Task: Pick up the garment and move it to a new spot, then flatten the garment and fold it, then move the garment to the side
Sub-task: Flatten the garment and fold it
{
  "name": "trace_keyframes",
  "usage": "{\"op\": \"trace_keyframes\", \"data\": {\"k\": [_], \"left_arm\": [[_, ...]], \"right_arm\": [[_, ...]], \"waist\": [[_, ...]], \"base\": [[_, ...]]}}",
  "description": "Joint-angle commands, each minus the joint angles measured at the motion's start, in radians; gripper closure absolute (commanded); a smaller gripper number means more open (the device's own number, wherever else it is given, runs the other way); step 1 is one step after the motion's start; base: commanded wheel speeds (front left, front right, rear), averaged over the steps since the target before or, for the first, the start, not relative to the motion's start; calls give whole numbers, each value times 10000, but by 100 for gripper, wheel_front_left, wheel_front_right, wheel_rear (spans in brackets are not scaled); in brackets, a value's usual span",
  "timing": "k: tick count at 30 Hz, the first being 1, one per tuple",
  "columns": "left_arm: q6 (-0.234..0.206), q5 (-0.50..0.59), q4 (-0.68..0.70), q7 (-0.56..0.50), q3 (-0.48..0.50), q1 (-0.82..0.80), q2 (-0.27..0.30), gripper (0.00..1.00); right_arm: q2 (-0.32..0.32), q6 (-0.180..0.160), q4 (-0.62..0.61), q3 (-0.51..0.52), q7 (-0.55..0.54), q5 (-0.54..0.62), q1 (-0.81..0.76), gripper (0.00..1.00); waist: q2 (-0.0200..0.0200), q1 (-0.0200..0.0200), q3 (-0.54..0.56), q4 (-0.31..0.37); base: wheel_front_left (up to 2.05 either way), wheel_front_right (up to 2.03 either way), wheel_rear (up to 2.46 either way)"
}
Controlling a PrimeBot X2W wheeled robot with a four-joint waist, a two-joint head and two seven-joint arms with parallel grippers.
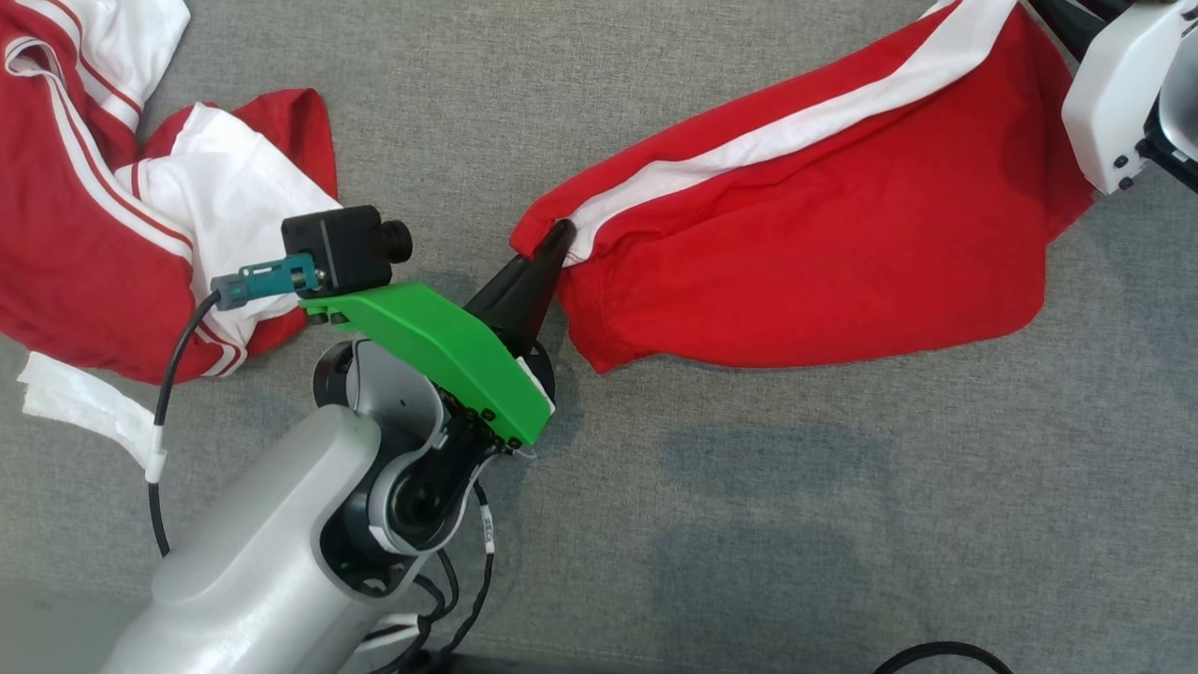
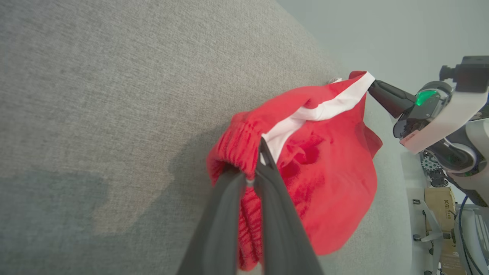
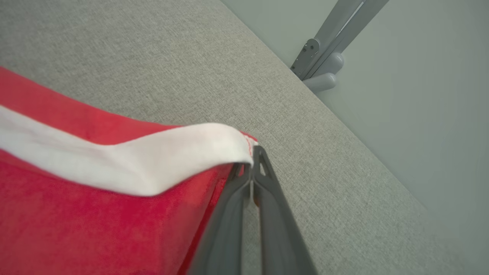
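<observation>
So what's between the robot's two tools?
The red shorts, held between the left tool and the right tool, each shut on one end. The left wrist view shows it.

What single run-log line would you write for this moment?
left fingers: shut on red shorts, waistband end | right fingers: shut on shorts, hem end | shorts: stretched between both over grey surface

Robot lab, grey cloth-covered table (image 1: 796, 524), bare wall (image 3: 420, 95), cardboard box (image 2: 439, 204)

Grey cloth surface (image 1: 749, 524); red white-striped garment (image 1: 824, 262) right, red-and-white heap (image 1: 94, 234) and white scrap (image 1: 75, 402) left
</observation>
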State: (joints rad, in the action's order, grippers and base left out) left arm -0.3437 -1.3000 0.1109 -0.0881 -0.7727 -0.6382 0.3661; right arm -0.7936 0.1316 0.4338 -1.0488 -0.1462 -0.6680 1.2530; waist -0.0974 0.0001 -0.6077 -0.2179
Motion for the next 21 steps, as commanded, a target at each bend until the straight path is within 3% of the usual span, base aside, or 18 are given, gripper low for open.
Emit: {"op": "trace_keyframes", "data": {"k": [1,3,4,5,6,7,8,13,21], "left_arm": [[42,73,-73,-22,21,-139,-4,100],[85,93,-269,-13,-8,-162,-42,100],[83,98,-364,-10,-11,-168,-48,100],[85,100,-438,5,-4,-154,-40,99],[61,91,-487,43,22,-105,-35,77],[35,71,-536,65,42,-22,-28,56],[19,96,-577,106,38,74,10,0],[-401,1154,-269,696,-322,745,929,0],[-1800,3418,501,2512,-887,2220,2342,0]], "right_arm": [[19,-18,72,-61,104,-48,84,100],[170,-18,246,-243,290,15,209,100],[239,-18,353,-255,423,-6,245,70],[329,-18,474,-226,577,-87,243,7],[412,-18,600,-201,665,-162,204,0],[477,-18,706,-220,714,-228,133,0],[515,-18,787,-196,762,-329,63,0],[558,-16,687,292,1210,-1120,-781,0],[-45,-16,211,994,1592,-1713,-2889,0]], "waist": [[-1,-1,23,-1],[-1,-1,71,31],[-1,-1,110,64],[-1,-1,167,108],[-1,-1,237,161],[-1,-1,327,222],[-1,-1,432,284],[-1,-1,1304,848],[-1,-1,2568,1340]], "base": [[0,0,0],[0,0,0],[0,0,0],[0,0,0],[0,0,0],[0,0,0],[0,0,0],[0,0,0],[0,0,0]]}}
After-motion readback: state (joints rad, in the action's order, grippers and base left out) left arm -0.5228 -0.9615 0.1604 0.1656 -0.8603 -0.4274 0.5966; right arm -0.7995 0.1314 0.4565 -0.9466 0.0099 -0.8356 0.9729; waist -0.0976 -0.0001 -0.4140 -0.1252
